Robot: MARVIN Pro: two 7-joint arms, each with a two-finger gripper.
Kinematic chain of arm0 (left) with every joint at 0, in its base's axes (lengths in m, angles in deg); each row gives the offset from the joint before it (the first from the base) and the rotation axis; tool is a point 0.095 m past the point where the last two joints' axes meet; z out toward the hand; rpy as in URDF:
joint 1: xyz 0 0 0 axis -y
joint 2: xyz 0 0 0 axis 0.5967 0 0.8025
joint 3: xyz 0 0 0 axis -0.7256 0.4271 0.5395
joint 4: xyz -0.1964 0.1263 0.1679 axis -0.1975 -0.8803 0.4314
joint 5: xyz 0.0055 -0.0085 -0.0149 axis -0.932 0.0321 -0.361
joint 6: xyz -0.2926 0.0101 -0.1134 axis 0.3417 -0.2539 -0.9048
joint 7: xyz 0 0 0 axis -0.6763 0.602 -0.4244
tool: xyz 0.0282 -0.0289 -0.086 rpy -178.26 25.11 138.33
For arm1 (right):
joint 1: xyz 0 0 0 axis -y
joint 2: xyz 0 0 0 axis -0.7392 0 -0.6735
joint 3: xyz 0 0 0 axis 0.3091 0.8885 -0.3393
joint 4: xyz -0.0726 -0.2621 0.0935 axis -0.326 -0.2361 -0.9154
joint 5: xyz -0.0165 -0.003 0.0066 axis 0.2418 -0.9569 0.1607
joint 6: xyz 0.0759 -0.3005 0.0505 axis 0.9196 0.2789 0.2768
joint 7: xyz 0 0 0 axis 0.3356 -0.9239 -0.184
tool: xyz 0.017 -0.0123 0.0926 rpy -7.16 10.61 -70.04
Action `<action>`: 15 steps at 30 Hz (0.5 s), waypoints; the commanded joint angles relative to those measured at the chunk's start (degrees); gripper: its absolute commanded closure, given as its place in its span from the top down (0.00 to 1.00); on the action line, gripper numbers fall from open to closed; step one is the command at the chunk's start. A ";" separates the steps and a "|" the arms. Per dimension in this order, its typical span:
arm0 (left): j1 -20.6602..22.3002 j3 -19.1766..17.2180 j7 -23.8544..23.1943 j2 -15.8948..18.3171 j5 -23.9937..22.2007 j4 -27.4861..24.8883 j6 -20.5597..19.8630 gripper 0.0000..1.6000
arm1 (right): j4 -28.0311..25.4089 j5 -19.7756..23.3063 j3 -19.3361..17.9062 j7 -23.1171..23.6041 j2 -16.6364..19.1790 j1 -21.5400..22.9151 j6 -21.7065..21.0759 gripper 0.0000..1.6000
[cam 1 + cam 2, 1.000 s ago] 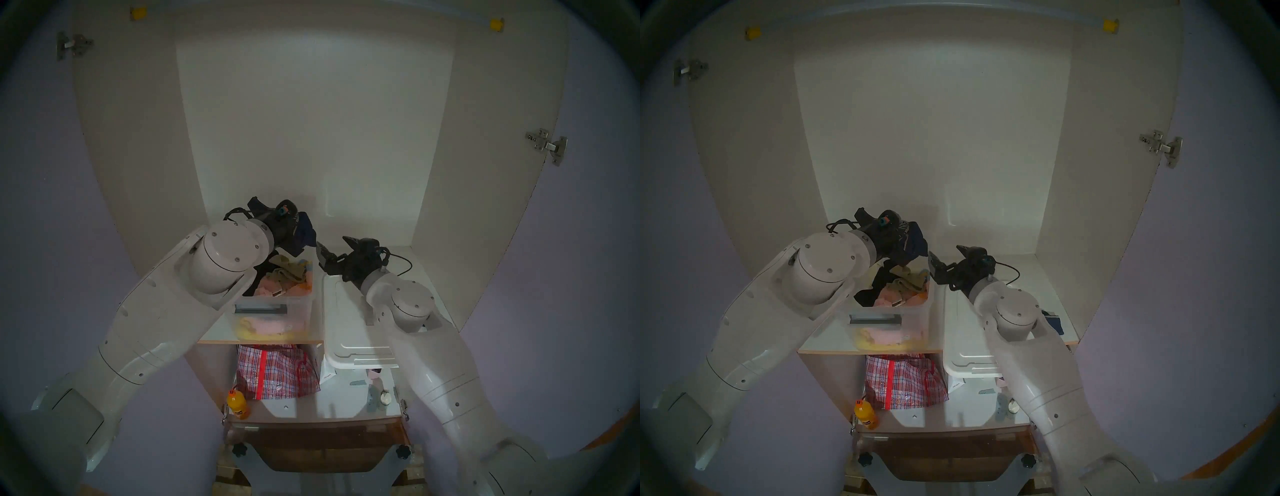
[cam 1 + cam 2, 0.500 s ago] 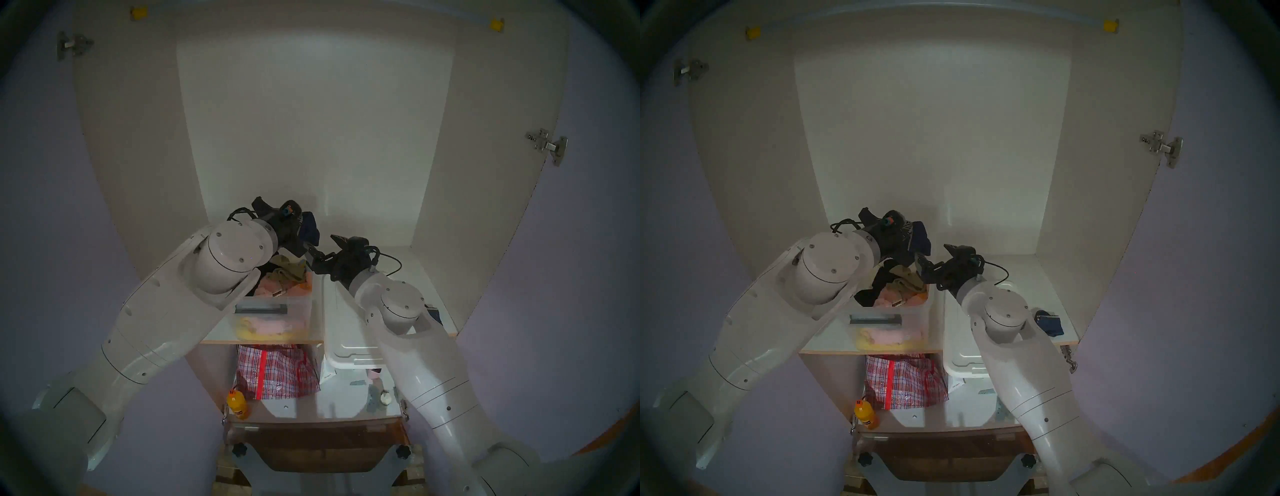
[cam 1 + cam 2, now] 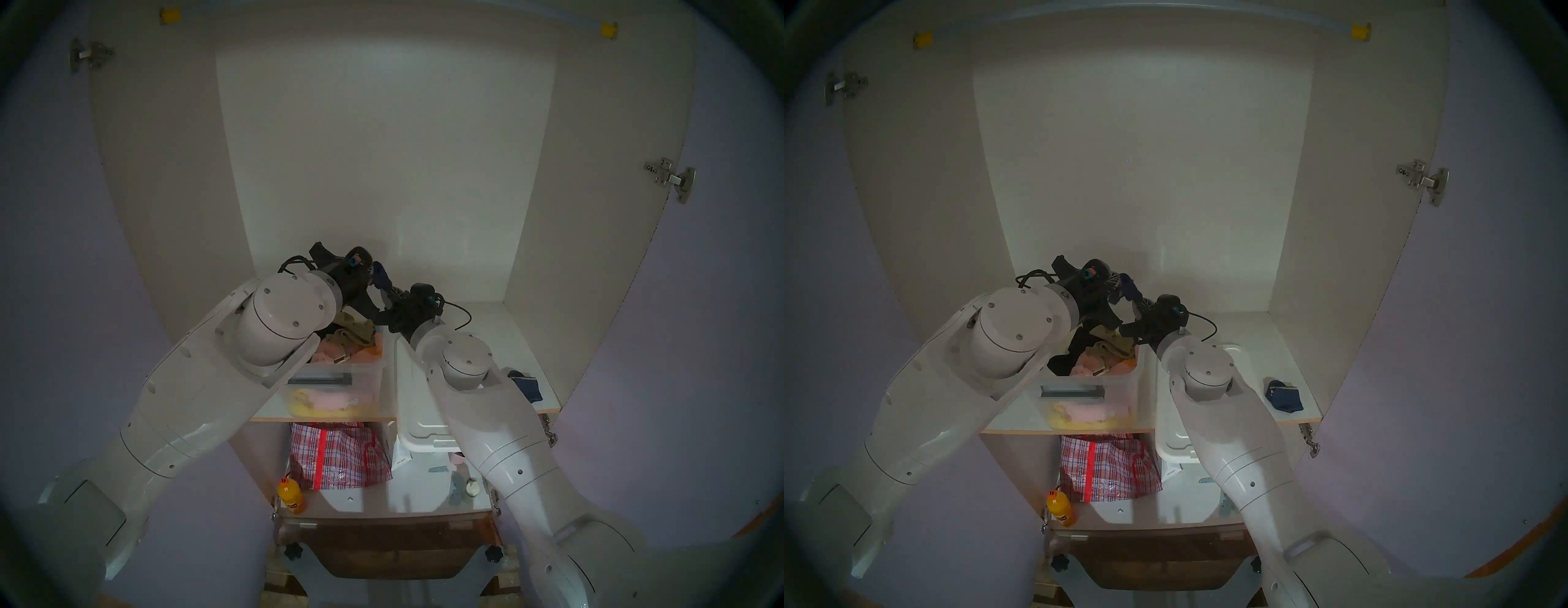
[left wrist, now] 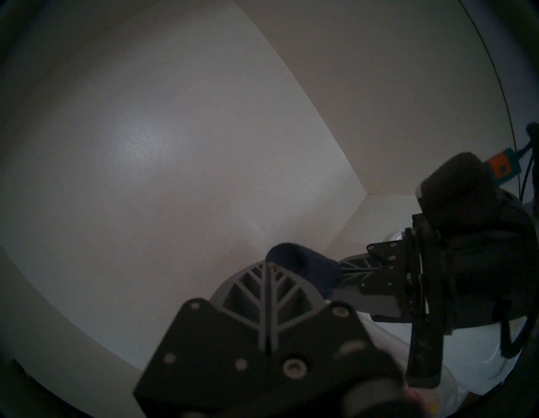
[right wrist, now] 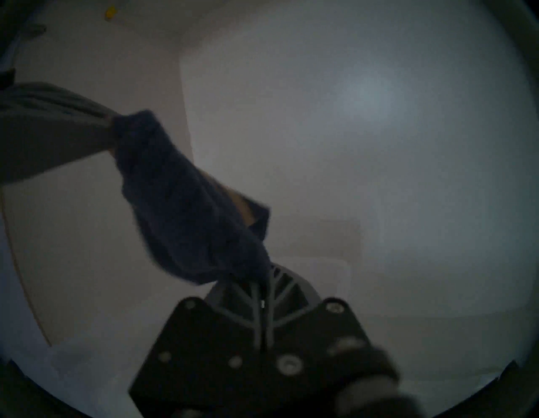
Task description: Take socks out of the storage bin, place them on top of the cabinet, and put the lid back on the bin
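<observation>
A navy sock [image 3: 380, 276] hangs between both grippers above the back of the clear storage bin [image 3: 369, 378]. My left gripper [image 3: 375, 271] is shut on its upper end, seen in the left wrist view [image 4: 268, 265]. My right gripper [image 3: 388, 293] is shut on its lower end, seen in the right wrist view [image 5: 262, 292]. The sock also shows in the right wrist view [image 5: 189, 210]. A second navy sock [image 3: 1283, 395] lies on the cabinet shelf [image 3: 1263, 352] at the right. The white lid [image 3: 418, 407] lies on the shelf beside the bin, under my right arm.
The bin holds a black garment [image 3: 1068, 356], an olive-tan cloth [image 3: 354, 331] and pink and yellow fabric. Below the shelf are a plaid bag [image 3: 339, 456] and an orange bottle [image 3: 290, 496]. The lid overhangs the shelf's front edge. White cabinet walls close in on three sides.
My right gripper moved left from above the lid, open, to the sock held by my left gripper and shut on it. The sock is now slack between both grippers. The shelf sock came into view.
</observation>
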 commanded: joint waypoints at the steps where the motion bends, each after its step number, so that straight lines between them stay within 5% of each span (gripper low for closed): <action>1: 0.40 -1.32 0.27 0.15 -0.39 -1.51 1.04 0.00 | -0.29 -1.06 -1.32 -3.71 -1.83 1.96 4.29 0.00; 13: 1.33 -1.38 1.73 -1.69 -0.42 1.01 2.29 0.00 | 0.19 -1.95 -2.53 -5.14 -0.64 1.39 5.84 0.00; 15: 1.55 -1.28 2.09 -1.76 -0.12 1.35 2.53 0.09 | 0.55 -2.55 -2.91 -6.49 -0.88 1.63 6.32 0.00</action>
